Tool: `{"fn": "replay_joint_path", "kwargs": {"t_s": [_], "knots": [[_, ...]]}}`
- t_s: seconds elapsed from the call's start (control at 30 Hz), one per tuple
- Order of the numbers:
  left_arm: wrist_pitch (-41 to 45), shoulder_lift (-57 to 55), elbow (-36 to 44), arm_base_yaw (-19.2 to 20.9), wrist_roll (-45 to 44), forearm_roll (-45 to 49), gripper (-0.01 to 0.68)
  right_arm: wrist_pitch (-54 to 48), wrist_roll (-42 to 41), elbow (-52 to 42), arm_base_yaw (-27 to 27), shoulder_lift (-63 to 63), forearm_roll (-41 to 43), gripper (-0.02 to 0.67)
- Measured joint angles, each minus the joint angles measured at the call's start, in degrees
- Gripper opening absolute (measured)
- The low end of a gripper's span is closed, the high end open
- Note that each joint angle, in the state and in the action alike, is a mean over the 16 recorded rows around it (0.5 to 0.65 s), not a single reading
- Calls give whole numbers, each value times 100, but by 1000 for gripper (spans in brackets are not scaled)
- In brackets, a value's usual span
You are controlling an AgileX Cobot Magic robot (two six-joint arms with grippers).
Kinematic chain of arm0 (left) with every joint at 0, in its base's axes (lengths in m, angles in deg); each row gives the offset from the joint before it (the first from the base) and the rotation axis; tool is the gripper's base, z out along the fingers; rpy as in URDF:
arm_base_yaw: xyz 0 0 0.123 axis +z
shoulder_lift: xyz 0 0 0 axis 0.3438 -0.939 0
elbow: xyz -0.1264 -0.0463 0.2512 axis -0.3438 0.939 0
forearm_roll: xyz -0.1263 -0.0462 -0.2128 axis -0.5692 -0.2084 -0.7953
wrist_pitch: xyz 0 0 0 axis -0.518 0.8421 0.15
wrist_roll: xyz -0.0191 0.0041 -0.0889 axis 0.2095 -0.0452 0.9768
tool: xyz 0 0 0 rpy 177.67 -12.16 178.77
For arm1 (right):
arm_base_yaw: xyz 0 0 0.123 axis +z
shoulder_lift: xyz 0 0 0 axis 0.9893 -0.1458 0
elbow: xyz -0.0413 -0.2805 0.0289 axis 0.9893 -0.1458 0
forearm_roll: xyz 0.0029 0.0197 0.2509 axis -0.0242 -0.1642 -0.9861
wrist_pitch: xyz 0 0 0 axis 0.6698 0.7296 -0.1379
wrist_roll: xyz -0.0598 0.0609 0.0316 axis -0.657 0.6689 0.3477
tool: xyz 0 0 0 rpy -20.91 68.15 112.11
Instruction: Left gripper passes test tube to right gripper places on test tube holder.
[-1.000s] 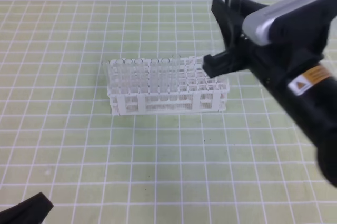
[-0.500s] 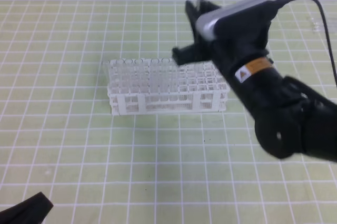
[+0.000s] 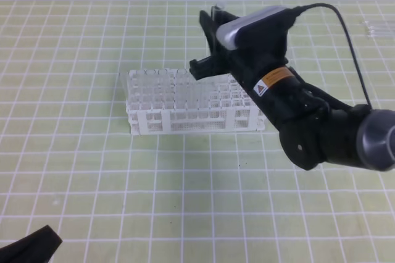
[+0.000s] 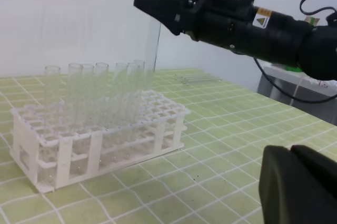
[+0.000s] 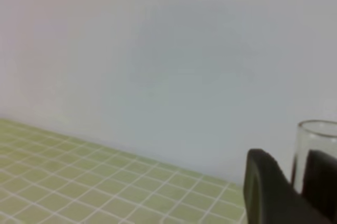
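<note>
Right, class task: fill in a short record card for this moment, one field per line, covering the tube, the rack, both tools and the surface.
Held item: test tube, upright, clamped in the right tool
Position: above the rack's far side, lower end not yet seated
Rack: white test tube holder, a row of clear tubes already standing in it
Left tool: shut, holding nothing, low and apart from the rack
Surface: green gridded mat
</note>
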Motion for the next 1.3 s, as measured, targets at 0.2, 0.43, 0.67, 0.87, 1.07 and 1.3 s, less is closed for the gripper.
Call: {"fn": "replay_joint_path", "kwargs": {"t_s": [0.2,0.43,0.67,0.87,1.07,1.3], "knots": [[1,-2,6,0,0,1,-2,-129,102,130,-52,-146,238,92],[1,-7,13,1,0,2,-2,-184,280,125,-125,-203,335,92],[-3,-4,6,1,1,1,-2,-182,450,99,-158,-307,436,92],[-3,-2,0,0,3,0,-2,-175,513,84,-158,-428,510,92],[3,-2,6,0,4,1,-2,-107,576,84,-158,-541,543,92],[5,-2,6,0,1,1,-2,-24,630,84,-158,-630,545,92]]}}
